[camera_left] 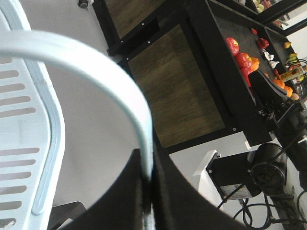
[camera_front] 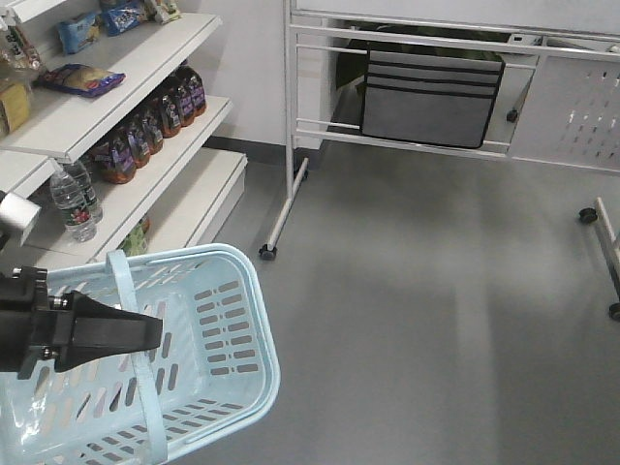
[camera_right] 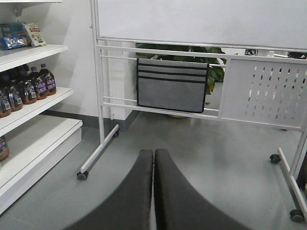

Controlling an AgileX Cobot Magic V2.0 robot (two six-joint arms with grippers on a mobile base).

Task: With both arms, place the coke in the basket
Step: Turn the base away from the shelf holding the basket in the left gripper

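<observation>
Left wrist-mounted: left pincer (camera_left: 147, 163) clamped on handle (camera_left: 96, 67) of light blue slotted plastic basket (camera_left: 29, 132)
Right pincer (camera_right: 153, 158): together, empty
Coke: unseen, so no clue which direction

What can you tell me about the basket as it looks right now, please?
The basket is light blue plastic, rectangular with rounded corners, with slotted walls, a slotted bottom and a thick rim. It sits low left in the front view, at an angle to the frame, with grey floor beside it. No bottle shows inside. A thin loop handle arches over it, and the left gripper is shut on that handle. Nothing else is seen touching it.
</observation>
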